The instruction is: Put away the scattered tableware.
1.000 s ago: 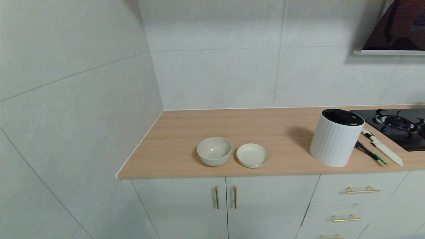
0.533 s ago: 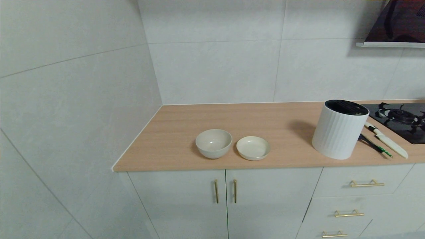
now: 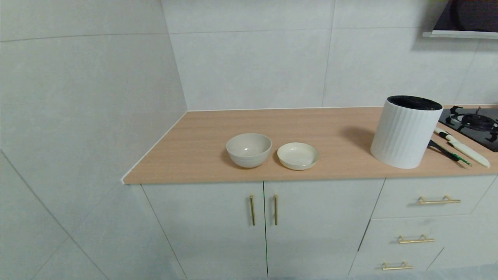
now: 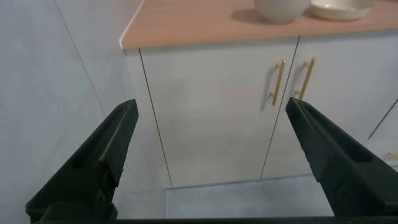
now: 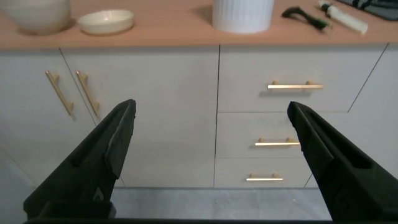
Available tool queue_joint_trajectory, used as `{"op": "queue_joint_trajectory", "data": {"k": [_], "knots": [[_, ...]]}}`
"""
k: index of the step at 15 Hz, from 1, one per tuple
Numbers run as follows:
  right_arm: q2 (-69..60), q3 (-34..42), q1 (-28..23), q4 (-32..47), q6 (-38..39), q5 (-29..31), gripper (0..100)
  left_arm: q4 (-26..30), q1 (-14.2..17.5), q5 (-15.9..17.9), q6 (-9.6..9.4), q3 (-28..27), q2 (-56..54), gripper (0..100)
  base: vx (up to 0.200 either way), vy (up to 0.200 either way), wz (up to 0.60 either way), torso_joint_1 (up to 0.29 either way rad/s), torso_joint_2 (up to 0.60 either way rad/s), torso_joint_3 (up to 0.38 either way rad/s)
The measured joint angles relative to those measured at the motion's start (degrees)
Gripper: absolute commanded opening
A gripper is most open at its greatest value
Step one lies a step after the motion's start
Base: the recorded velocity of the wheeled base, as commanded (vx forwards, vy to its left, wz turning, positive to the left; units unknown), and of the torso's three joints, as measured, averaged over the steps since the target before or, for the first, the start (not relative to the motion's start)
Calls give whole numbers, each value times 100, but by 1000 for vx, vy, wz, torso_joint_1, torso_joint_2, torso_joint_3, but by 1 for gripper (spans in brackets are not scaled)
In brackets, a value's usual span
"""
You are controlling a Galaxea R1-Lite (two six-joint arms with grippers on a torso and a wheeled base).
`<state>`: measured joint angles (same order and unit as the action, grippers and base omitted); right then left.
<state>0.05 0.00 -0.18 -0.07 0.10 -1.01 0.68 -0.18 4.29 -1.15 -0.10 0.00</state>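
left tool (image 4: pixel 210 106): fingers spread wide, nothing in them. It sits low, facing the white cabinet doors (image 4: pixel 211 118) under the worktop edge.
right tool (image 5: pixel 211 106): same, wide open and empty, facing the drawers (image 5: pixel 292 68) with thin brass bar handles.
Tableware is all on the wood-grain worktop (image 3: pixel 202 155):
- bowl (image 3: pixel 248 149): round, deep, glossy cream, near the front edge.
- dish (image 3: pixel 298 155): shallow, cream, just beside the bowl on its right. Can't tell if they touch.
- holder (image 3: pixel 405 132): white ribbed cylinder with a black top, well right of the dish.
- knife (image 3: pixel 463 147), pale, and a black utensil (image 3: pixel 447 153) with a green tip lie flat side by side, just right of the holder, next to the black gas hob (image 3: pixel 472 124).

Head view takes in the tiled wall (image 3: pixel 249 66) corner and the hood (image 3: pixel 459 34) edge. The wrist views look straight ahead at the cabinet fronts.
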Motion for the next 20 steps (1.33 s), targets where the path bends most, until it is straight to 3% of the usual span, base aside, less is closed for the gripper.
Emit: {"op": "queue_joint_trajectory", "data": {"k": [20], "knots": [[0,0,0,0,6,-2,100,0,-2,2,0,0,0,100,0,0,0,-181,478,293]]}}
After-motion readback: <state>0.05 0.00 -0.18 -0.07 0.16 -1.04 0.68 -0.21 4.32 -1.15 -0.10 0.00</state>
